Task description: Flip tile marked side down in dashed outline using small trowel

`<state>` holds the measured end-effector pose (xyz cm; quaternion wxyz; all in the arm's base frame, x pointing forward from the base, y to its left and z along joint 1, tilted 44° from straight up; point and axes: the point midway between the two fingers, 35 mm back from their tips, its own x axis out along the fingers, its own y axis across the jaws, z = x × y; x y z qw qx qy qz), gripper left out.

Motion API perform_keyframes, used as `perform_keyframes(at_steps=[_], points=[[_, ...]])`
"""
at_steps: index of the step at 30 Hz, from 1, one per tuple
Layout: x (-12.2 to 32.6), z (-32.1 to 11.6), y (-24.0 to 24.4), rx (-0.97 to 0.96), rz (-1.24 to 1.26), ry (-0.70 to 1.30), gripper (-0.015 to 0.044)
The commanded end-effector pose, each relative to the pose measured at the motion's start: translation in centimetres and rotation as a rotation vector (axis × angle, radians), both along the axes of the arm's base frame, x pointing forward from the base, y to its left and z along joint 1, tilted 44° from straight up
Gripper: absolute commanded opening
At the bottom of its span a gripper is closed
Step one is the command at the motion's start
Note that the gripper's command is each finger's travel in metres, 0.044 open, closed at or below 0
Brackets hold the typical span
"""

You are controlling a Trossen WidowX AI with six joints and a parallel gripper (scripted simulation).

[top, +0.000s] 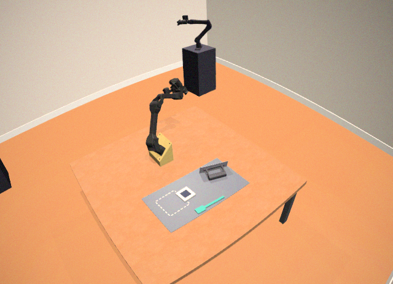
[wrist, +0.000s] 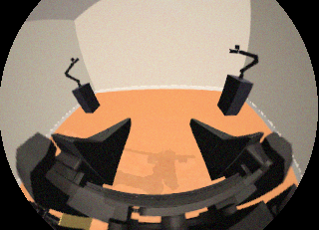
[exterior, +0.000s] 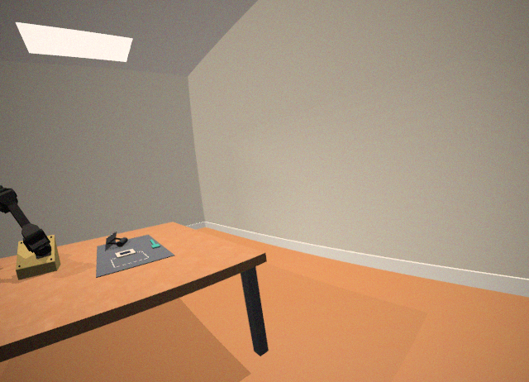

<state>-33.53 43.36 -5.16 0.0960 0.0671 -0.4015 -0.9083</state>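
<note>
From up high and well back, the top view looks slantwise down over the whole table (top: 120, 192) (exterior: 205, 258), out to the far corner of the room, while the exterior view stands lower and off to one side, aimed mostly at the walls, with the mat (top: 164, 222) (exterior: 104, 269) and the yellow mounting block (top: 167, 157) (exterior: 38, 272) small at its lower left; those two share the mat, the block and part of the arm (top: 153, 123) (exterior: 19, 217). The wrist view peers out between the close-up gripper fingers toward floor and walls, sharing a pedestal-mounted arm (top: 202, 21) (wrist: 249, 56) with the top view.

Seemingly a robot lab: arms on dark pedestals (top: 199, 72) (wrist: 234, 95), bare walls.
</note>
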Motion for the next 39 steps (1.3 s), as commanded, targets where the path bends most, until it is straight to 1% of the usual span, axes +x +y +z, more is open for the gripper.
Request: perform_keyframes(at_steps=[1,4,11,12,19,26,33,39], points=[[0.1,0.0,0.1,0.002,-0.005,-0.001,0.0374],[1.4,-0.2,1.7,0.026,-0.077,-0.018,0.0295],[6.1,-1.2,6.1,0.099,-0.282,-0.097,0.0111],[6.8,-1.3,6.7,0.11,-0.309,-0.111,0.01],[12.5,-2.6,10.0,0.18,-0.482,-0.235,0.01],[18.8,-4.1,12.1,0.24,-0.619,-0.394,0.01],[25.6,-5.6,12.9,0.284,-0.714,-0.579,0.01],[31.4,-6.8,12.4,0.306,-0.755,-0.751,0.01]])
